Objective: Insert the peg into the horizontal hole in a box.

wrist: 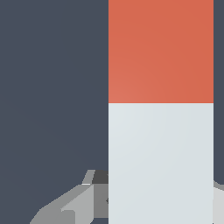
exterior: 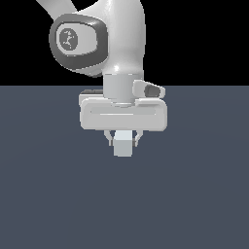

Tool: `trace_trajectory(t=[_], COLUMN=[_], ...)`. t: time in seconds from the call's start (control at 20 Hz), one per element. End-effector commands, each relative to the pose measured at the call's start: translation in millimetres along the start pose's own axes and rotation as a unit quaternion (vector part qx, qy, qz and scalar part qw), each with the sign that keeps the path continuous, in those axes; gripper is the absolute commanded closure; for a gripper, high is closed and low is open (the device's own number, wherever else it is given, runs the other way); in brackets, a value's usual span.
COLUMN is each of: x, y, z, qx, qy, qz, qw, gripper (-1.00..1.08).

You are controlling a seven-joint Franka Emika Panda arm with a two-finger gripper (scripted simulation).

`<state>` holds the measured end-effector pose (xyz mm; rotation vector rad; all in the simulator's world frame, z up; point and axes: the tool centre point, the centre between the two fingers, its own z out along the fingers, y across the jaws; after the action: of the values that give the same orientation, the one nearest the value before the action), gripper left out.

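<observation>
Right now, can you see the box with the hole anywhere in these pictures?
No. Both views show only the peg in the gripper over plain dark floor.

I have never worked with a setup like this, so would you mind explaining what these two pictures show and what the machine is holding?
These are simulator renders of a single robot arm. The exterior view comes from a camera off the arm: you see the white arm above a dark grey-blue table, ending in its gripper. Its two fingers are closed on the peg, seen end-on as a small pale square. The wrist view comes from a camera on the arm's wrist, looking along the same peg: a long bar, pale grey-white with a red-orange end, a finger beside it. The box and its hole appear in neither picture.
</observation>
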<state>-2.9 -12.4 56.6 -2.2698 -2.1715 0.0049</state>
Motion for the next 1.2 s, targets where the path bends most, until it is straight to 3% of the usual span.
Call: trace_trajectory(t=[0.0, 0.25, 0.55, 1.15], x=[33, 84, 120, 132], y=[15, 33, 43, 47], z=[-9, -21, -29, -30], qx=[-0.001, -0.001, -0.001, 0.0], qy=[0.0, 0.0, 0.001, 0.001], qz=[-0.024, -0.059, -0.084, -0.094], qw=[0.9997, 0.9982, 0.9964, 0.9956], gripper=[1.08, 1.08, 1.08, 1.08])
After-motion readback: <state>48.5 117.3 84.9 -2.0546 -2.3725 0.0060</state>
